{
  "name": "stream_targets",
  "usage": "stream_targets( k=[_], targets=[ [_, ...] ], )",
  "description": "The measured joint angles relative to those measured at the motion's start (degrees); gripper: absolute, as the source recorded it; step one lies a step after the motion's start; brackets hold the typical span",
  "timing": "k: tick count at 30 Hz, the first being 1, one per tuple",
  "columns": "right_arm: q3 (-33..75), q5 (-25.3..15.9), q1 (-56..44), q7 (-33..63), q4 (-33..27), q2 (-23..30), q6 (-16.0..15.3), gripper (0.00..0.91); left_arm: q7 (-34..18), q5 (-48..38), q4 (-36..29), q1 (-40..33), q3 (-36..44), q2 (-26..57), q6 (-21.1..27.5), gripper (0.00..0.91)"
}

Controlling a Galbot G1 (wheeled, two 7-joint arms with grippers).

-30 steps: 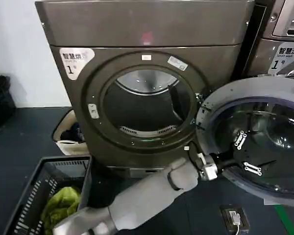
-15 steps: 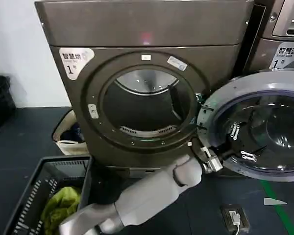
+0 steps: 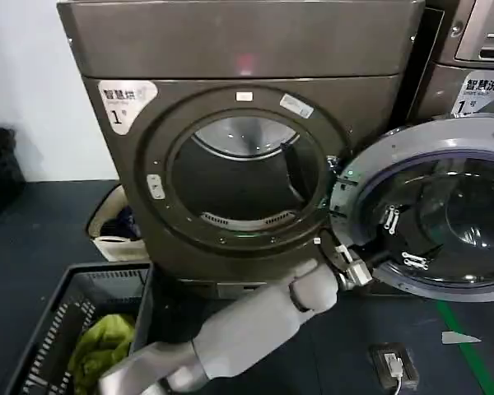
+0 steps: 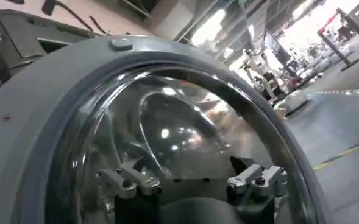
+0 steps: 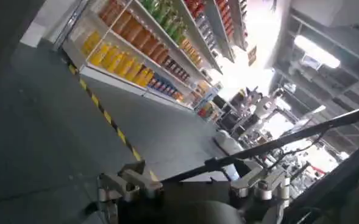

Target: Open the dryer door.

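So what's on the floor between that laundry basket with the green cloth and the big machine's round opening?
In the head view, a white bag of dark items sits beside the dryer, behind the basket. The left gripper is at the open door.

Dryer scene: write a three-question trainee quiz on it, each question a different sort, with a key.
1. True or false: the door of the dryer is shut over the round opening.
2. Multiple choice: the left gripper is at (A) the sticker marked 1, (B) the inner face of the swung-out door, (C) the laundry basket.
3. Fill in: the cloth lying in the laundry basket is ____ in colour.

Key: 1 false, the door stands swung out to the robot's right. 2 B. 3 green.
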Motion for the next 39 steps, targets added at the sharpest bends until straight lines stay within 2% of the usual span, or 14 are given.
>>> stream_targets(
  k=[5,10,16,25,32,39],
  targets=[
    [0.1,-0.1,0.2,0.1,-0.8,0.0,0.1,0.907,4.0,-2.0,-2.8,0.8,-0.1,0.0,1.9,0.907],
    [0.2,-0.2,0.7,0.1,-1.6,0.0,-0.2,0.907,6.6,-4.0,-10.8,3.2,0.7,0.6,5.0,0.907],
    [1.4,0.0,0.7,-0.1,-1.7,0.0,-2.0,0.907,8.0,-6.1,-22.8,6.5,0.3,13.7,10.9,0.907],
    [1.9,-1.2,1.5,0.5,-2.2,0.4,-3.3,0.907,8.6,-13.2,-36.8,11.5,-3.7,32.6,12.7,0.907],
    [2.9,-1.3,1.8,0.3,-0.9,0.9,-4.9,0.907,8.2,-20.9,-44.1,20.0,-12.3,45.3,21.0,0.907],
    [3.4,-1.0,2.8,-1.0,-0.9,1.0,-4.7,0.907,7.0,-27.2,-45.6,32.3,-25.8,56.2,26.8,0.907]
  ],
)
